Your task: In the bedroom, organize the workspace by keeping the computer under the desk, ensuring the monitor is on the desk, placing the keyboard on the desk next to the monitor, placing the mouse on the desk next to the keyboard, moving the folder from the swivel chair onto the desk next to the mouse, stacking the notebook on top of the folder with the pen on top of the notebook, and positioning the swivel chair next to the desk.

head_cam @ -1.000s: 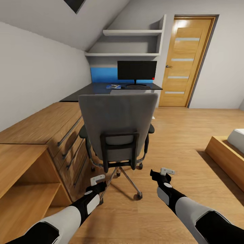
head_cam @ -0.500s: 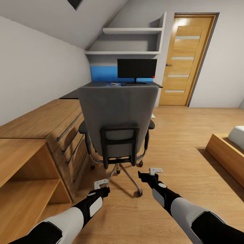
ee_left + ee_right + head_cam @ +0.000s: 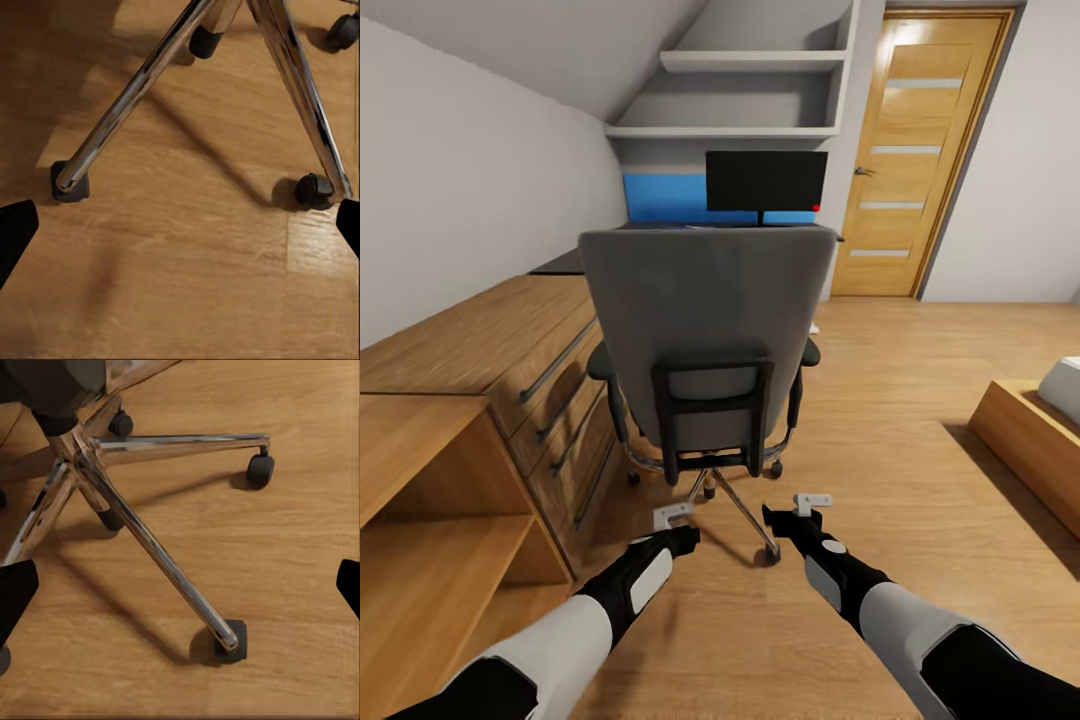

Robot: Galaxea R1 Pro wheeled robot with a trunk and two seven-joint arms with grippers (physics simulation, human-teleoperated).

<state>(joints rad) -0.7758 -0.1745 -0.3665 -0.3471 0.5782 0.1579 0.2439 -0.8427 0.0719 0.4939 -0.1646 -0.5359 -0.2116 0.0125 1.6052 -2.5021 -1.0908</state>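
swivel chair (image 3: 705, 340) just beyond both spread, empty jaws, its chrome base (image 3: 142, 536) near below them

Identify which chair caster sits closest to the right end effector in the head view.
The caster at the tip of the chrome leg reaching toward the robot, on the floor just beside the right end effector. The other casters sit farther from that end effector, under the swivel chair.

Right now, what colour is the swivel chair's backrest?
Grey, on a black frame; the swivel chair shows best in the head view.
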